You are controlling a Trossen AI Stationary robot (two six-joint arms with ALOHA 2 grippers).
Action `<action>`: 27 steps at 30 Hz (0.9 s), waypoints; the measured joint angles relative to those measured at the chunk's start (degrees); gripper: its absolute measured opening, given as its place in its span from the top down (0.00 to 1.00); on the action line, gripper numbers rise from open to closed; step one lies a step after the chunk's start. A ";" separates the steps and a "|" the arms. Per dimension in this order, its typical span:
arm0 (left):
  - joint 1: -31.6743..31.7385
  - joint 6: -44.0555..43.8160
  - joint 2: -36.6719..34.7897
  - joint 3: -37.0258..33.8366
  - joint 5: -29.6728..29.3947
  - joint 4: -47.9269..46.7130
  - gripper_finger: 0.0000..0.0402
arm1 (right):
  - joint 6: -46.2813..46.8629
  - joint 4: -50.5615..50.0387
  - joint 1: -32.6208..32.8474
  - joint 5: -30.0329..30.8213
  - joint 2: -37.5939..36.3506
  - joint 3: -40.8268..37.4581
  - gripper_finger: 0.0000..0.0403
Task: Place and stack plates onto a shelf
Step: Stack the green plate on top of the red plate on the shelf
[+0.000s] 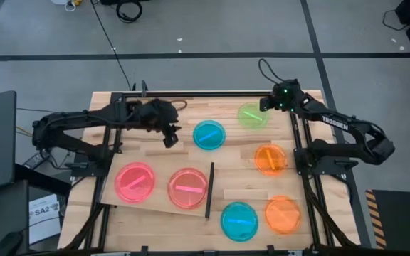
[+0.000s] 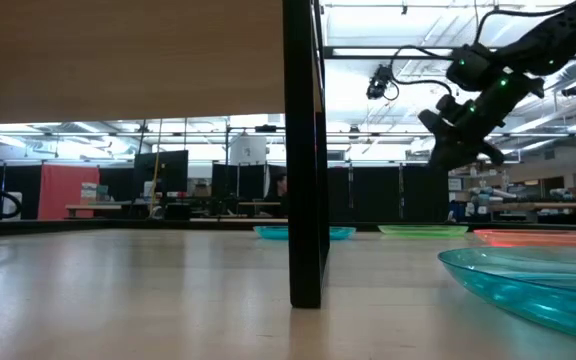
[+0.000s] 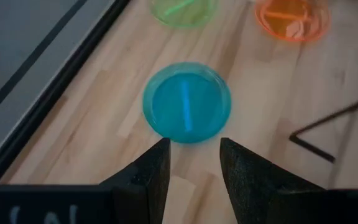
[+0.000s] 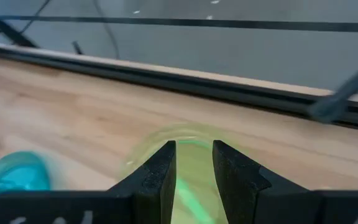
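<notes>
Right gripper hovering narrowly parted above green plate, seemingly not touching. Left gripper partly open near blue plate. Risk: thin rim slipping out.

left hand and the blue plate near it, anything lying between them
Nothing. In the left wrist view only bare wood lies between the left hand and the blue plate. The high view shows the same empty gap.
</notes>
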 joint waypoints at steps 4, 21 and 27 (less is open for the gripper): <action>3.78 1.65 0.00 0.00 1.53 1.45 0.64 | -1.97 -0.83 -3.98 0.22 0.09 -0.02 0.72; 6.96 1.65 0.04 0.00 1.71 1.46 0.64 | -3.24 6.32 -7.14 -0.85 13.80 0.09 0.72; 6.94 1.64 0.04 0.00 1.71 1.47 0.64 | -2.27 10.11 -7.13 -4.41 17.97 0.11 0.73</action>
